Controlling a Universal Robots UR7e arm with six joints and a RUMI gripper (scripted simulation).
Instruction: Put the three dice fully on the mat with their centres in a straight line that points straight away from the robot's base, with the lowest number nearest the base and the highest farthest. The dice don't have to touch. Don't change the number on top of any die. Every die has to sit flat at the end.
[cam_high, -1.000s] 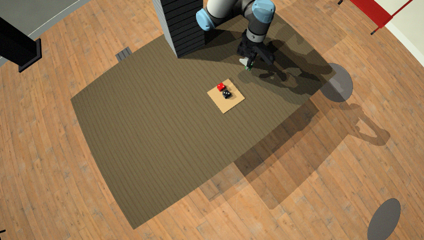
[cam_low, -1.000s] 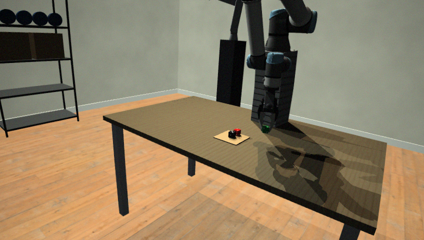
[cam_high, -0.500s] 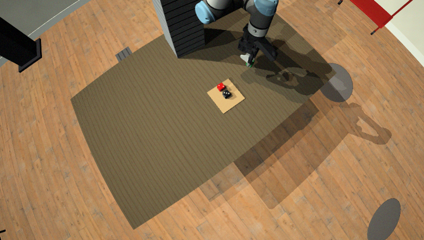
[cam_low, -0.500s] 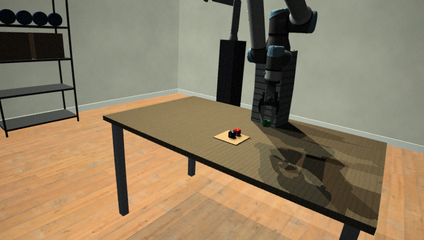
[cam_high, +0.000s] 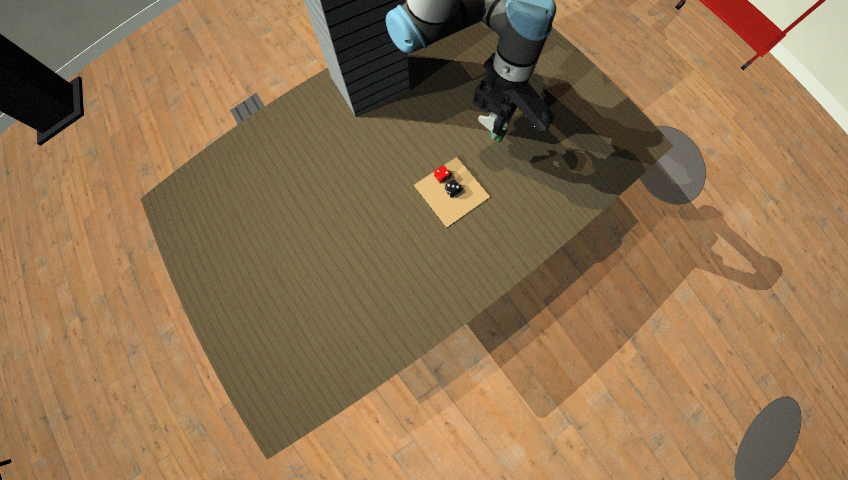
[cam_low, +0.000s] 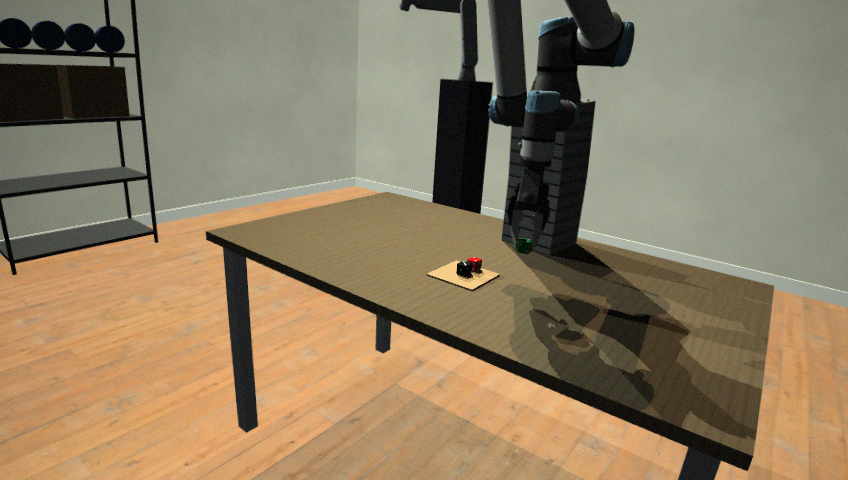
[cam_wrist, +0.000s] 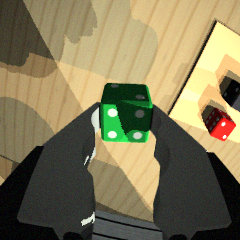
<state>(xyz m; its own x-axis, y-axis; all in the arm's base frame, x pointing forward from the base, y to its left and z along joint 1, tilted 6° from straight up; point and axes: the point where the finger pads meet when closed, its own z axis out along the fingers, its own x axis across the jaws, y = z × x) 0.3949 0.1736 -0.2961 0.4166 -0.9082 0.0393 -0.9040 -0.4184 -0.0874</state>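
My gripper (cam_high: 499, 132) (cam_low: 524, 237) (cam_wrist: 125, 105) is shut on the green die (cam_low: 523, 245) (cam_wrist: 126, 125) and holds it above the table, off the mat and on the robot's side of it. The wrist view shows more than three pips on its bright face, partly in shadow. The red die (cam_high: 441, 173) (cam_low: 474, 264) (cam_wrist: 220, 125) sits on the tan mat (cam_high: 447, 215) (cam_low: 441, 274) (cam_wrist: 210, 55), nearer the robot's pillar. The black die (cam_high: 453, 188) (cam_low: 463, 269) (cam_wrist: 231, 93) sits close beside it, farther out. I cannot tell whether they touch. Their top numbers are too small to read surely.
The robot's dark slatted pillar (cam_high: 371, 65) (cam_low: 572, 178) stands at the table's back edge. The table (cam_high: 285, 237) (cam_low: 357, 237) carries the mat, and the arm's shadow falls beside it. A shelf rack (cam_low: 71, 231) stands off at the left in the exterior view.
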